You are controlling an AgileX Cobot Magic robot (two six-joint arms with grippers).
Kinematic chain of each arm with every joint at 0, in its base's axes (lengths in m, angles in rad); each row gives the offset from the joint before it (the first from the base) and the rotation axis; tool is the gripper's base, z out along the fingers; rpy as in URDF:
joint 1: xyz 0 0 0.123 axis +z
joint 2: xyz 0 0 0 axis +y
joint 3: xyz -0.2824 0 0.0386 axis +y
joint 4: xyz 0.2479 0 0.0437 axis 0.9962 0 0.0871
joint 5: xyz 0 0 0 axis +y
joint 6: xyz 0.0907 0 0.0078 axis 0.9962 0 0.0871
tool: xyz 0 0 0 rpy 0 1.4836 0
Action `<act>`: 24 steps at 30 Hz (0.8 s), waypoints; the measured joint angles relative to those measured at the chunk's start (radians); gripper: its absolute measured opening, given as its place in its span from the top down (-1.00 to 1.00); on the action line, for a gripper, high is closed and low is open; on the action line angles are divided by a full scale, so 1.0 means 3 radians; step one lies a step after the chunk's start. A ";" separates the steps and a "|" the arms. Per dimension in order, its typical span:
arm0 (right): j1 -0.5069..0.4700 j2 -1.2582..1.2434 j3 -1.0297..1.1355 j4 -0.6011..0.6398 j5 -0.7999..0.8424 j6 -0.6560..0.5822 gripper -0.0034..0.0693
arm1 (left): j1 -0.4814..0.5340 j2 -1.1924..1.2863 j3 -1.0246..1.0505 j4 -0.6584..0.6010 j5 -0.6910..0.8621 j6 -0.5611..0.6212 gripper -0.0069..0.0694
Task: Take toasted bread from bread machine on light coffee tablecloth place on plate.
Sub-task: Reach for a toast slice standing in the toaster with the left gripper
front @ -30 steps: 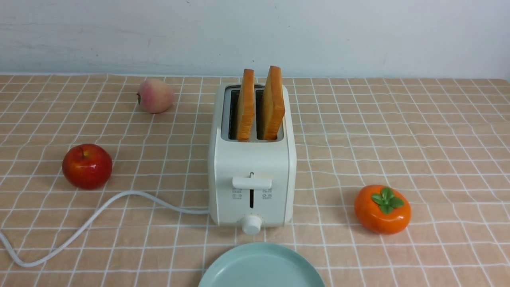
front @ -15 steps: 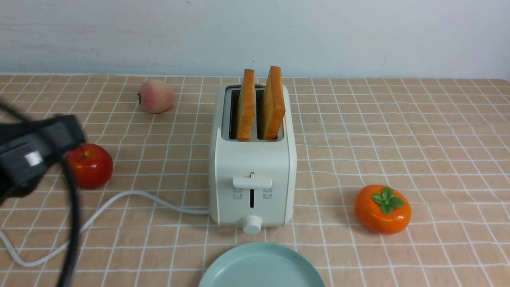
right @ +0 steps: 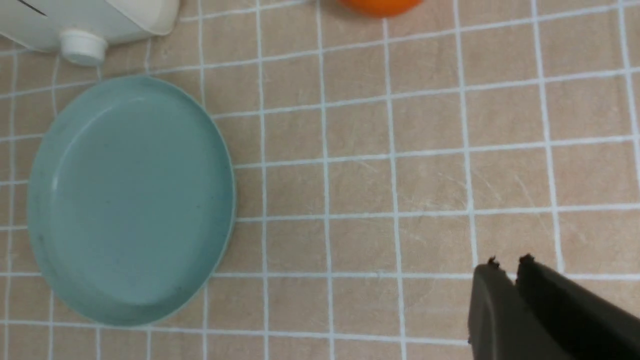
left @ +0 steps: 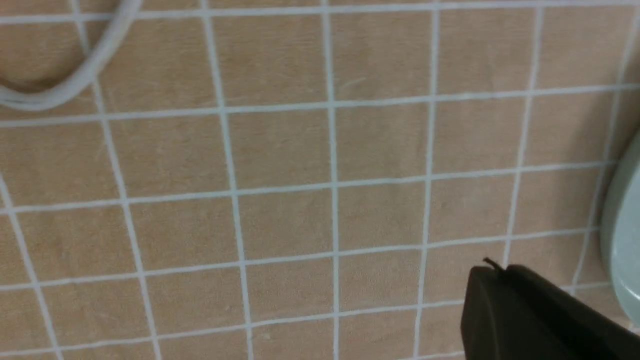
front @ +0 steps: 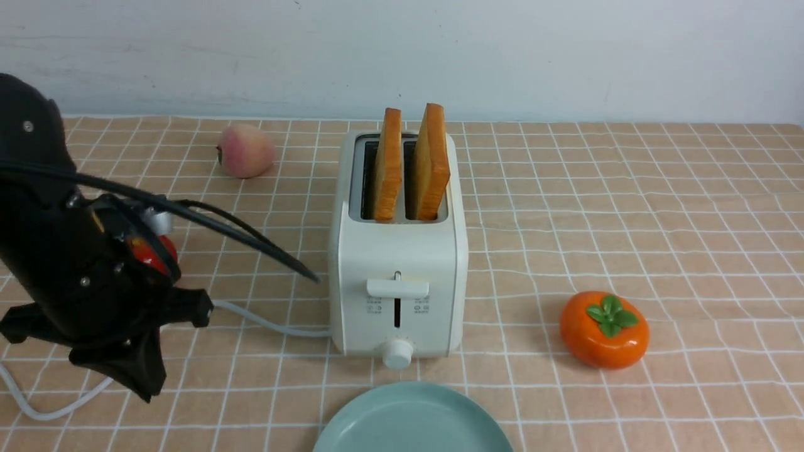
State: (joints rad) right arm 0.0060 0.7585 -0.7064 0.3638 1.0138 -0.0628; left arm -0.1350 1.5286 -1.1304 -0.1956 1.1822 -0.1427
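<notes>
Two slices of toasted bread [front: 389,164] [front: 431,162] stand upright in the slots of the cream-white bread machine [front: 397,276] at the centre of the checked tablecloth [front: 628,207]. The mint-green plate [front: 411,420] lies empty just in front of it, and shows whole in the right wrist view [right: 130,200]. My left gripper [front: 146,386] points down at the cloth left of the toaster, shut and empty [left: 492,270]. My right gripper [right: 506,265] hangs over bare cloth beside the plate, jaws almost together with nothing between them. It is outside the front view.
The white power cord [front: 270,323] runs left from the toaster under my left arm. A red apple [front: 151,254] is mostly hidden behind that arm. A peach [front: 245,150] lies at the back left and an orange persimmon [front: 603,328] to the toaster's right.
My left arm has swung in from the left edge and now stands in front of the apple, gripper pointing down. Toaster, toast and plate have not moved.
</notes>
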 joint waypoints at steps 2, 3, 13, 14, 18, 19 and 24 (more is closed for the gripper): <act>0.0000 0.0003 -0.0003 0.0109 -0.0117 -0.0052 0.72 | 0.0000 -0.0010 -0.0132 -0.0184 -0.0049 0.0042 0.86; 0.0000 0.0003 -0.0004 0.0139 -0.0162 -0.0061 0.72 | 0.0000 -0.0028 -0.0205 -0.0303 -0.0099 0.0100 0.86; 0.0000 0.0003 -0.0004 0.0210 -0.0547 -0.0073 0.70 | -0.0377 -0.0076 -0.1015 -0.1022 -0.0559 0.0652 0.86; 0.0000 0.0003 -0.0004 0.0210 -0.0566 -0.0073 0.70 | -0.0442 -0.0054 -0.1056 -0.1022 -0.0596 0.0659 0.86; 0.0000 0.0003 -0.0004 0.0210 -0.0625 -0.0073 0.70 | -0.0817 0.0135 -0.1303 -0.0835 -0.0958 0.0681 0.86; 0.0000 0.0003 -0.0004 0.0210 -0.0628 -0.0073 0.70 | -0.0845 0.0170 -0.1336 -0.0799 -0.1033 0.0681 0.86; 0.0000 0.0003 -0.0004 0.0210 -0.0631 -0.0073 0.68 | -0.0893 0.0337 -0.1419 -0.0704 -0.1563 0.0681 0.84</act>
State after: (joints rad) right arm 0.0060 0.7593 -0.7076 0.4268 0.8245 -0.0847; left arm -0.4028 1.6298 -1.5562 -0.4068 0.7133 0.0617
